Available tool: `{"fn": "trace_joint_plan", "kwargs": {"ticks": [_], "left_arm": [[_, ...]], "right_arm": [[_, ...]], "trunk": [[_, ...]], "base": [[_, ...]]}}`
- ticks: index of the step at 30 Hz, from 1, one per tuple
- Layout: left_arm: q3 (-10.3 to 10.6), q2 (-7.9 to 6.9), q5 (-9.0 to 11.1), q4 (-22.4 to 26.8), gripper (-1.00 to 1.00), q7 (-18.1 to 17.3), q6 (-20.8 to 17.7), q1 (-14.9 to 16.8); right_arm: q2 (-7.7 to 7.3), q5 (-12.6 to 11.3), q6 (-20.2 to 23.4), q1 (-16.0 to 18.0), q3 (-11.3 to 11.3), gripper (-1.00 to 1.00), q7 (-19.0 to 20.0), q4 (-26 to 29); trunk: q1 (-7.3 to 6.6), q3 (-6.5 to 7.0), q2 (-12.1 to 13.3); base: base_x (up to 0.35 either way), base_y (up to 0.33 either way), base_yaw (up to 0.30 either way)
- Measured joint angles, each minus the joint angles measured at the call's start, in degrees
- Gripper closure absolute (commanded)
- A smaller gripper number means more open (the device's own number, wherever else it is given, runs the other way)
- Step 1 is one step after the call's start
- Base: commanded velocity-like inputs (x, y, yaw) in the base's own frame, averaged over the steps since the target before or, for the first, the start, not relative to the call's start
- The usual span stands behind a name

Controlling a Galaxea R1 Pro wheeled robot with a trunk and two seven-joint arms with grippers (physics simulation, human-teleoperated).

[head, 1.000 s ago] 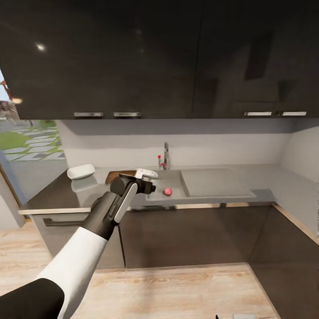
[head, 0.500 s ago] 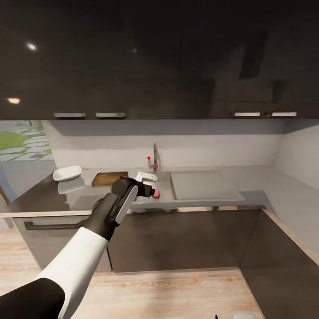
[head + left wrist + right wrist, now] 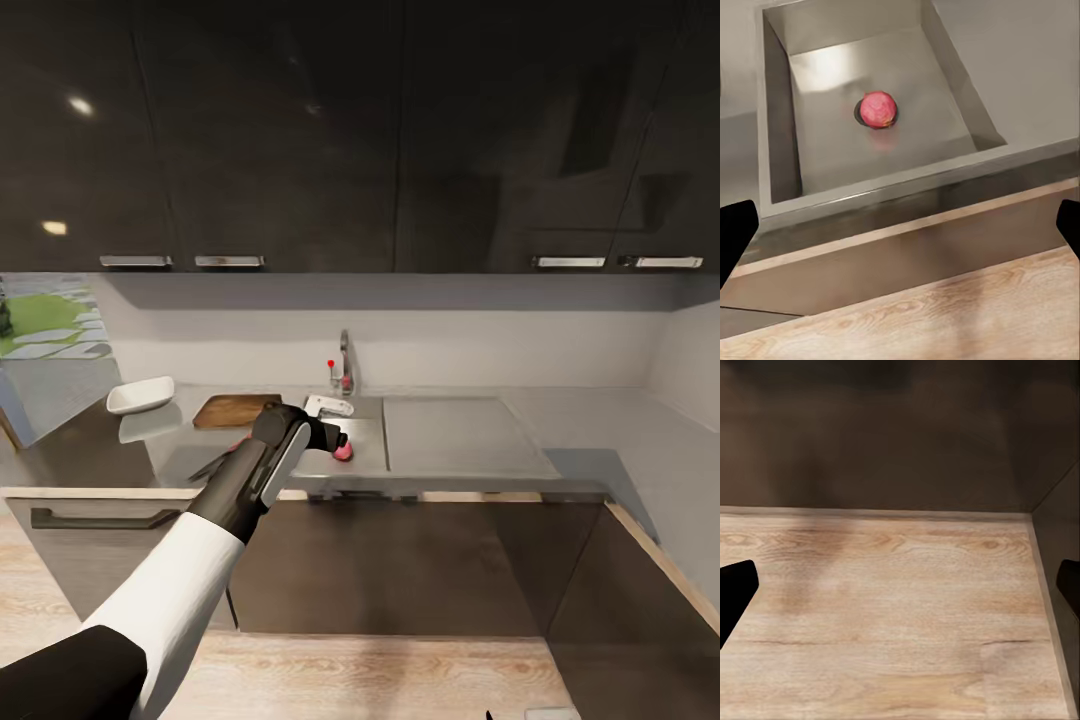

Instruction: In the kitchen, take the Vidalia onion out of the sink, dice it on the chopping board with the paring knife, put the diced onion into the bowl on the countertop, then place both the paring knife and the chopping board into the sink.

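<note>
One onion (image 3: 877,109) on sink (image 3: 817,187) drain, untouched | left claw (image 3: 335,437) raised short of basin, fingers wide for pickup | right claw (image 3: 900,592) wide, idle above floor

A round pink-red onion (image 3: 878,109) sits on the drain of the grey sink (image 3: 810,157); board (image 3: 233,410) and white bowl (image 3: 139,396) rest on the counter (image 3: 90,455).
</note>
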State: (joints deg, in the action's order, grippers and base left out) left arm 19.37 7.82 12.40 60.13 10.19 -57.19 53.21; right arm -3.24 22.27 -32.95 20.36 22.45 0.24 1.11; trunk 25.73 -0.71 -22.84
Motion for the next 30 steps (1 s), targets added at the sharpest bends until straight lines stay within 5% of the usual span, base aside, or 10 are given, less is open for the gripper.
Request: {"fn": "trace_joint_plan", "kwargs": {"ticks": [18,30], "left_arm": [[0.0,-0.18,0.0,-1.6,-1.00,0.0,0.1,0.0],[0.4,0.19,0.3,-11.3,-1.00,-0.5,6.4,-0.1]], "right_arm": [[0.00,0.0,0.0,0.0,0.0,-1.00,0.0,0.0],[0.00,0.0,0.0,0.0,0.0,-1.00,0.0,0.0]], "trunk": [[0.00,0.00,0.0],[0.03,0.00,0.0]], "base": [[0.314,-0.029,0.097],[0.077,0.000,0.010]]}}
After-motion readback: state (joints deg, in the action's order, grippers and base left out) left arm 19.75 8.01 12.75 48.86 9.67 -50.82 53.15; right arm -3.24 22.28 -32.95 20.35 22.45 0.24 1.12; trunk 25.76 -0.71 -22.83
